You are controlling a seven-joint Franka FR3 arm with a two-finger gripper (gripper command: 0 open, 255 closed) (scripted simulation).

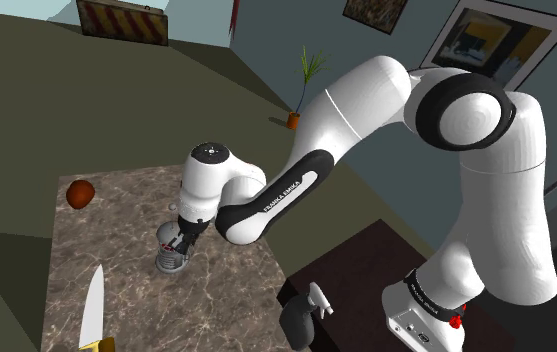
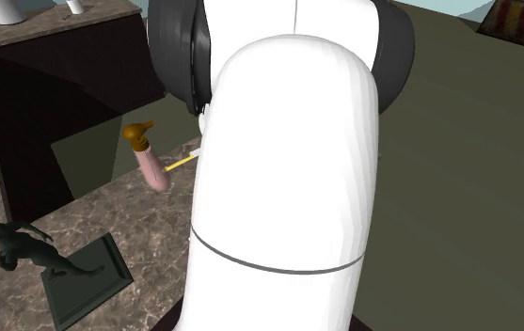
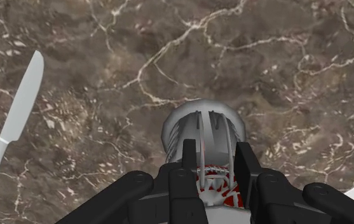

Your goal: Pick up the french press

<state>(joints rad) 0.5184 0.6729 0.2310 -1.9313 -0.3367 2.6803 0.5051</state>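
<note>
Reaching in from the shoulder view's right: 1 white arm (image 1: 366, 110), bent down over a brown marbled counter (image 1: 116, 240). Standing upright about mid-counter: 1 french press (image 3: 201, 121), a grey cylinder with thin upright ribs and something red inside. Base rests on the marble, not yet lifted.

Looks rigid. Probably fairly light if empty. Wall behind the ribs may be brittle, so likely fragile under a hard squeeze and slick on its smooth faces. Tall for its base, so apt to tip if nudged sideways. Best taken high on the body, squarely across its middle, with moderate force and a straight upward lift.

Hand (image 3: 215, 162) sits over the top of the press, narrow, with fingers (image 3: 189, 156) closed on its upper part, 1 at each side as far as the wrist view tells.

Counted, large to small:
- 1 arm.
- 1 counter.
- 1 dark spray bottle (image 1: 301, 318), near the stand at the counter's near right.
- 1 french press.
- 1 yellow-handled knife (image 1: 91, 310), lying flat near and left of the press.
- 1 all-pale knife (image 3: 16, 121), flat on the marble, well apart from the press. Cannot tell whether these are 2 knives or 1.
- 1 red-brown round thing (image 1: 81, 192), at the counter's far left corner.
- 1 potted plant (image 1: 304, 90), far off beyond the counter.
</note>
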